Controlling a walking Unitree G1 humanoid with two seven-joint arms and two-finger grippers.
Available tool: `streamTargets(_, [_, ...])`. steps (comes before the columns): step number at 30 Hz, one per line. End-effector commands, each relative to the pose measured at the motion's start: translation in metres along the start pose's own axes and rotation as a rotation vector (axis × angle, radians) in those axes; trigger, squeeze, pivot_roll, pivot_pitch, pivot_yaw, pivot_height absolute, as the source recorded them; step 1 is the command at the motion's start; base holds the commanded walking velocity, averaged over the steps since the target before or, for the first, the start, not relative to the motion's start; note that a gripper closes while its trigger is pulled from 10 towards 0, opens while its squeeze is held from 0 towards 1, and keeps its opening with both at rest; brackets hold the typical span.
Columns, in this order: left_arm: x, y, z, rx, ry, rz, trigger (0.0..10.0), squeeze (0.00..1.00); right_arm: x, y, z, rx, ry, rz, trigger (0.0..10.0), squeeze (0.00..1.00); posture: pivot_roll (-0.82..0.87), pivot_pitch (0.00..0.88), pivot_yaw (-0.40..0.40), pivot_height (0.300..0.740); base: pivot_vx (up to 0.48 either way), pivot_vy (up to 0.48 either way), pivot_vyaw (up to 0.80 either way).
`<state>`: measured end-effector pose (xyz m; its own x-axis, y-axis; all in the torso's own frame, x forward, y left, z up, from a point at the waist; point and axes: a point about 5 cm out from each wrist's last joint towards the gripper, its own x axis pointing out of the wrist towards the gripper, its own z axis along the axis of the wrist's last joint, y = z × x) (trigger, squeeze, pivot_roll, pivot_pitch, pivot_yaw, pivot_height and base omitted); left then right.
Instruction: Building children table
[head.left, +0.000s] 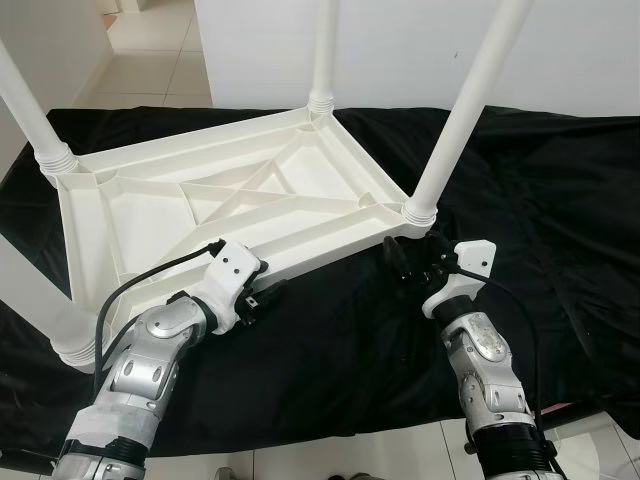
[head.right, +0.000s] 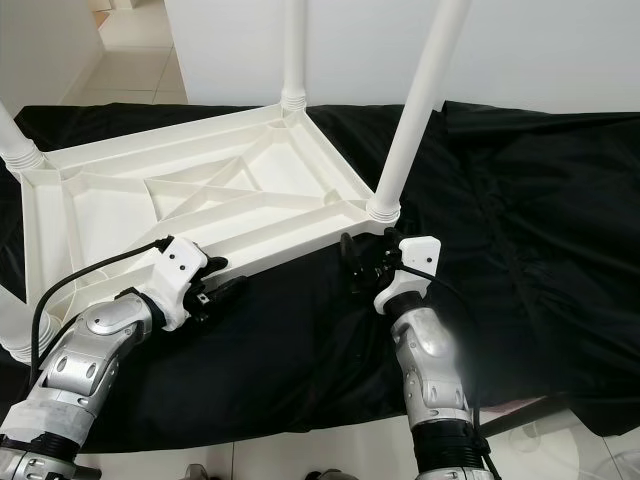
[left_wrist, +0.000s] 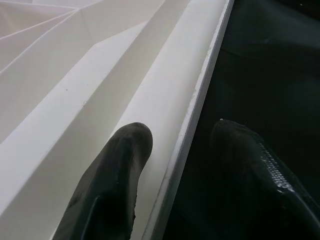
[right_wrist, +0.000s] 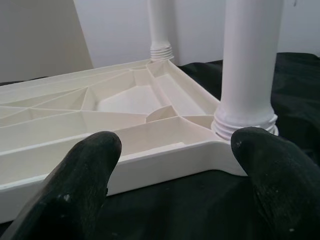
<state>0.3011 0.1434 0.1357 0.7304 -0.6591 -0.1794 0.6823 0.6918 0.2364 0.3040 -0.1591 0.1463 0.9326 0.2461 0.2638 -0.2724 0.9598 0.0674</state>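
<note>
Left pincer (head.left: 268, 294) spread astride the upturned tabletop's near rim (left_wrist: 187, 135); right pincer (head.left: 408, 262) spread by the corner leg (head.left: 455, 135). Close squarely on both before you lift; it looks likely to tip.

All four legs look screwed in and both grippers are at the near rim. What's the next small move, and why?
Probably close the left gripper on the tabletop rim: its open fingers already straddle that edge. The right gripper is open and short of the corner by the near leg, so it likely needs to advance first.
</note>
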Motion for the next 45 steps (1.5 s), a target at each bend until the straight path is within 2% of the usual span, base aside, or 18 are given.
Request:
streamTargets(1, [-0.004,0.001,-0.008,-0.041,0.023,0.046,10.0,0.00,0.000,0.000,-0.003,-0.002,0.008,-0.004,10.0,0.00,-0.02,0.107,-0.054,0.740,0.000,0.000,0.00])
streamTargets(3, [-0.007,0.001,-0.006,-0.053,0.000,0.039,10.0,0.00,0.000,0.001,-0.003,-0.003,0.008,-0.004,10.0,0.00,-0.01,0.109,-0.051,0.740,0.000,0.000,0.00])
streamTargets(6, [-0.025,0.000,0.003,-0.075,-0.074,-0.026,10.0,0.00,0.002,0.002,-0.004,-0.001,0.004,-0.005,10.0,0.00,0.00,0.114,-0.047,0.740,0.000,0.000,0.00])
streamTargets(8, [-0.025,0.000,0.003,-0.075,-0.074,-0.026,10.0,0.00,0.002,0.002,-0.004,-0.001,0.004,-0.005,10.0,0.00,0.00,0.114,-0.047,0.740,0.000,0.000,0.00])
streamTargets(12, [-0.047,-0.013,0.017,-0.120,-0.168,-0.129,10.0,0.00,0.004,0.004,-0.006,0.007,0.005,-0.001,10.0,0.00,0.02,0.120,-0.048,0.740,0.000,0.000,0.00])
streamTargets(16, [-0.054,-0.015,0.019,-0.119,-0.170,-0.135,10.0,0.00,0.005,0.006,-0.007,0.011,0.005,0.002,10.0,0.00,0.03,0.122,-0.049,0.740,0.000,0.000,0.00])
streamTargets(19, [-0.076,-0.017,0.020,-0.129,-0.148,-0.143,10.0,0.00,0.010,0.010,-0.008,0.024,0.002,0.011,10.0,0.00,0.05,0.127,-0.055,0.740,0.000,0.000,0.00])
streamTargets(22, [-0.084,-0.017,0.021,-0.134,-0.144,-0.154,10.0,0.00,0.012,0.011,-0.009,0.026,0.003,0.016,10.0,0.00,0.06,0.128,-0.060,0.740,0.000,0.000,0.00])
streamTargets(25, [-0.108,-0.012,0.018,-0.180,-0.095,-0.180,10.0,0.00,0.016,0.013,-0.010,0.030,0.004,0.029,10.0,0.00,0.07,0.127,-0.068,0.740,0.000,0.000,0.00])
streamTargets(26, [-0.108,-0.012,0.018,-0.180,-0.095,-0.180,10.0,0.00,0.016,0.013,-0.010,0.030,0.004,0.029,10.0,0.00,0.07,0.127,-0.068,0.740,0.000,0.000,0.00])
streamTargets(27, [-0.118,-0.010,0.015,-0.202,-0.053,-0.192,10.0,0.00,0.017,0.013,-0.010,0.028,0.005,0.034,10.0,0.00,0.08,0.127,-0.072,0.740,0.000,0.000,0.00])
streamTargets(28, [-0.118,-0.010,0.015,-0.202,-0.053,-0.192,10.0,0.00,0.017,0.013,-0.010,0.028,0.005,0.034,10.0,0.00,0.08,0.127,-0.072,0.740,0.000,0.000,0.00])
streamTargets(29, [-0.143,-0.007,0.009,-0.201,0.045,-0.188,10.0,0.00,0.020,0.013,-0.011,0.023,0.008,0.044,10.0,0.00,0.10,0.128,-0.078,0.740,0.000,0.000,0.00])
streamTargets(30, [-0.153,-0.007,0.008,-0.182,0.087,-0.189,10.0,0.00,0.022,0.013,-0.012,0.022,0.010,0.046,10.0,0.00,0.11,0.129,-0.079,0.740,0.000,0.000,0.00])
streamTargets(32, [-0.163,-0.007,0.007,-0.162,0.133,-0.182,10.0,0.00,0.023,0.013,-0.013,0.023,0.012,0.047,10.0,0.00,0.11,0.133,-0.081,0.740,0.000,0.000,0.00])
streamTargets(36, [-0.167,-0.007,0.008,-0.166,0.158,-0.168,10.0,0.00,0.024,0.014,-0.013,0.023,0.012,0.049,10.0,0.00,0.12,0.134,-0.082,0.740,0.000,0.000,0.00])
streamTargets(39, [-0.192,-0.004,0.018,-0.121,0.225,-0.117,10.0,0.00,0.028,0.018,-0.016,0.032,0.019,0.067,10.0,0.00,0.15,0.142,-0.097,0.740,0.000,0.000,0.00])
streamTargets(45, [-0.216,0.001,0.027,-0.084,0.298,-0.027,10.0,0.00,0.035,0.025,-0.020,0.045,0.029,0.100,10.0,0.00,0.19,0.148,-0.121,0.740,0.000,0.000,0.00])
